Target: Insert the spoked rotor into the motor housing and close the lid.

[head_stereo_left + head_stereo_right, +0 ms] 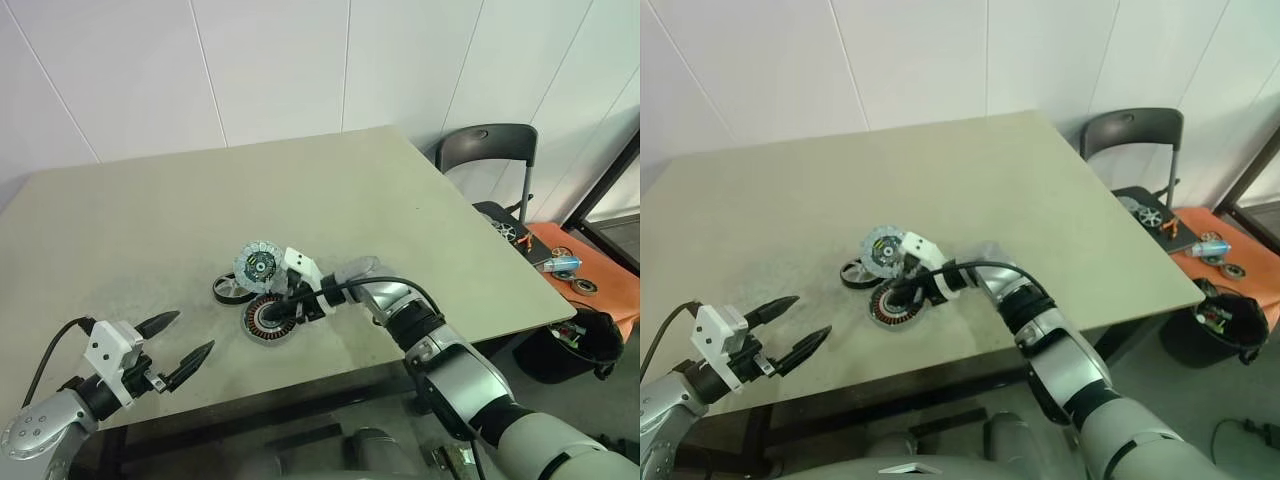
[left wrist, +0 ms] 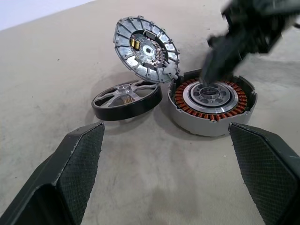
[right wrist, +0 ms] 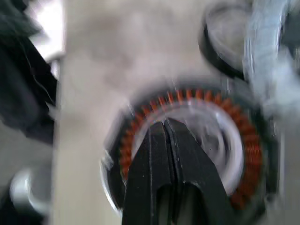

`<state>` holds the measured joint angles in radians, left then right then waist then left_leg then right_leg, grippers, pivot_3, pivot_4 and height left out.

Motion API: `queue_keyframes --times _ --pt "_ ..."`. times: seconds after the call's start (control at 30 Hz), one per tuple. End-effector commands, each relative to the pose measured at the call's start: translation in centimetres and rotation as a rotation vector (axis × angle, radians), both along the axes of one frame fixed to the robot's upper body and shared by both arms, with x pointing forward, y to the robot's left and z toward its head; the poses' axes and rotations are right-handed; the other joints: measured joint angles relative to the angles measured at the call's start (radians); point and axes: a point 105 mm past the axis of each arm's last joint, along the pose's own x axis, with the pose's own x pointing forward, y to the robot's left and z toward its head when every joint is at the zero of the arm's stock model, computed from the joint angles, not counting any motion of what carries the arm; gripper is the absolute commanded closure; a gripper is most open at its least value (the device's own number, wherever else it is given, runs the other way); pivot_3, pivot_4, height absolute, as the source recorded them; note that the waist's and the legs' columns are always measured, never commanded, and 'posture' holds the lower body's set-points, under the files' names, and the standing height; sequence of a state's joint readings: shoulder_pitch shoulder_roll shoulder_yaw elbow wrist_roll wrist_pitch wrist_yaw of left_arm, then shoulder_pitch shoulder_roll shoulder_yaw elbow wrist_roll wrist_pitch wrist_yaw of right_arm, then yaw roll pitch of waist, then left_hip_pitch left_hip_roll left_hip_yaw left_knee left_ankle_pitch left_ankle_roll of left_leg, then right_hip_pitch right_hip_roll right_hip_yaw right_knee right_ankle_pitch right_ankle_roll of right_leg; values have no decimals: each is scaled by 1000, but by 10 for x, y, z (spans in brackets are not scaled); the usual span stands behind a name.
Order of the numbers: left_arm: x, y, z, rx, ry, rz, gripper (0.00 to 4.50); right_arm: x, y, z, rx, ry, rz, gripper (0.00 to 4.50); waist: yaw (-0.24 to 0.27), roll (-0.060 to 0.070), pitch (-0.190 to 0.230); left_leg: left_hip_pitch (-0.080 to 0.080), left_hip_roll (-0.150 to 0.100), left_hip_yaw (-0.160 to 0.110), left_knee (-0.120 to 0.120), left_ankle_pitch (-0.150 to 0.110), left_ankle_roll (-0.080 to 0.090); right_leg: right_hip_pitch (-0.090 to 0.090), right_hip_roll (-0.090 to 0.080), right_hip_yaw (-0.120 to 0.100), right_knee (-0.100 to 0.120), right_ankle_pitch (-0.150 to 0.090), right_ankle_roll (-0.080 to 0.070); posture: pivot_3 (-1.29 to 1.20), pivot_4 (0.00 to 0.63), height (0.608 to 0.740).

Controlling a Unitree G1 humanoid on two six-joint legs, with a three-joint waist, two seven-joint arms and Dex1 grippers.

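The motor housing (image 1: pixel 268 320), a round disc with copper windings around a silvery centre, lies flat on the table near the front edge. My right gripper (image 1: pixel 283 308) is shut, its tips (image 3: pixel 164 124) pressed together over the housing's silvery centre (image 2: pixel 212 101), with nothing seen between them. The lid (image 1: pixel 258 265) stands tilted on its edge just behind the housing, its segmented face showing (image 2: pixel 146 49). The spoked rotor (image 1: pixel 232 290), a black ring with silvery spokes, lies flat on the table beside the housing and lid (image 2: pixel 126 99). My left gripper (image 1: pixel 195 332) hangs open to the left, apart from all of them.
The beige table (image 1: pixel 400 200) has its front edge close below the parts. Off its right side stand a dark chair (image 1: pixel 490 150), an orange surface (image 1: pixel 590 260) with loose parts, and a black bin (image 1: pixel 575 345).
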<state>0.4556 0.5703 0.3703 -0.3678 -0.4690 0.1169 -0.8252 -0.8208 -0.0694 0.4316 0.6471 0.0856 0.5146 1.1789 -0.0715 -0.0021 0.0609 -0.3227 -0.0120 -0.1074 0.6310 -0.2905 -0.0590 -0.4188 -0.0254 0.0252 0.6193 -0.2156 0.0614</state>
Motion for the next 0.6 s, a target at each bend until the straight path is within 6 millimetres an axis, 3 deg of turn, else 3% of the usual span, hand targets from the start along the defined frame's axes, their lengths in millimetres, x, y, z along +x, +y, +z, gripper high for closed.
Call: queue_keyframes --times 0.03,0.2,0.33,0.4,0.5,0.6 --pt "3 -2 15 22 -52 -19 0 6 -7 -14 -80 -18 -39 4477 0 0 0 1 0 0 0 0 0 1 0 0 0 0 0 0 0 740" --pt "4 -2 16 25 -53 -18 0 11 6 17 67 -20 -44 4477 0 1 0 3 0 -1 1 0 0 3 0 0 0 0 0 0 0 740" --pt "5 -2 17 25 -53 -18 0 11 20 60 257 -35 -23 4477 0 0 0 1 0 -1 1 0 0 2 0 0 0 0 0 0 0 740" --pt "5 -2 17 25 -52 -18 0 11 23 72 294 -39 -12 4477 0 0 0 0 0 -1 0 0 0 1 0 0 0 0 0 0 0 740" --pt "5 -2 17 24 -51 -16 0 8 25 75 300 -42 5 4477 0 0 0 -1 0 -1 -2 0 0 -1 0 0 0 0 0 0 0 740" --pt "5 -2 17 23 -49 -14 0 7 19 58 240 -40 4 4477 0 0 0 -1 0 -1 -2 0 0 -1 0 0 0 0 0 0 0 740"
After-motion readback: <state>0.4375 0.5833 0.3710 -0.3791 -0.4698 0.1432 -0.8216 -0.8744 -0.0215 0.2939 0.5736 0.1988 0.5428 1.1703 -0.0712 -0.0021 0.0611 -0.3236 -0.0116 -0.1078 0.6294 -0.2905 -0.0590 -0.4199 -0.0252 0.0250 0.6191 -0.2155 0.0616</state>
